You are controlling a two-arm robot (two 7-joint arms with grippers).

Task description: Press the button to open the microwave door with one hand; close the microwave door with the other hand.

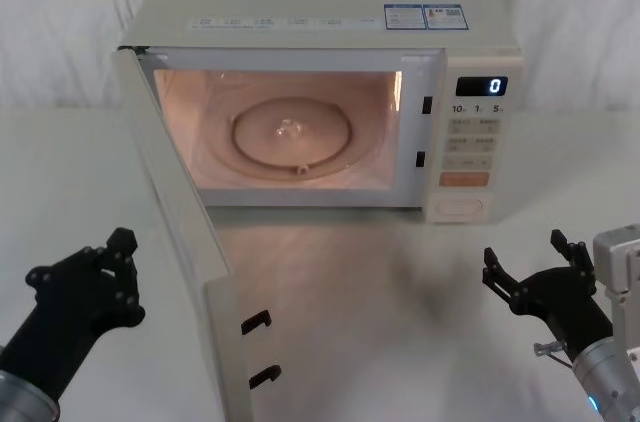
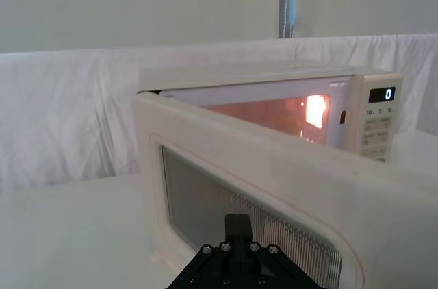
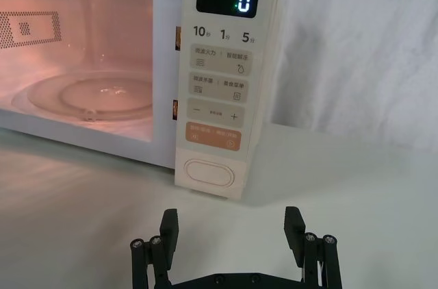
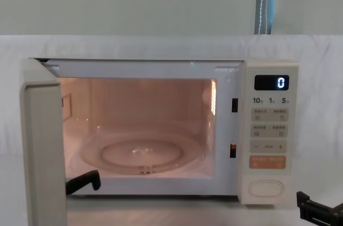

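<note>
You have the microwave (image 1: pixel 300 62) sitting at twelve o'clock on the white table (image 1: pixel 420 302), its black display (image 1: pixel 481 86) reading 0 and its cavity lit pink around the glass turntable (image 1: pixel 290 135). The microwave door (image 1: pixel 175 232) stands wide open, hinged on the left side and swung out toward you, so that its free edge with the two black latch hooks (image 1: pixel 260 347) points to about seven o'clock. Your left gripper (image 1: pixel 105 277) hovers low at eight o'clock, just outside the open door and not touching it; in the left wrist view the door's outer face and window (image 2: pixel 233 214) lie right ahead of it. That gripper's fingers are closed. Your right gripper (image 1: pixel 528 264) hangs at four o'clock, above the table and in front of the control panel (image 1: pixel 472 142), with its black fingers (image 3: pixel 169 229) parted and holding nothing. The button (image 1: pixel 460 208) is the cream oval at the bottom of that panel, just under the orange key (image 1: pixel 464 180); in the right wrist view it sits straight ahead of the spread fingers, apart from them, with bare table between.
</note>
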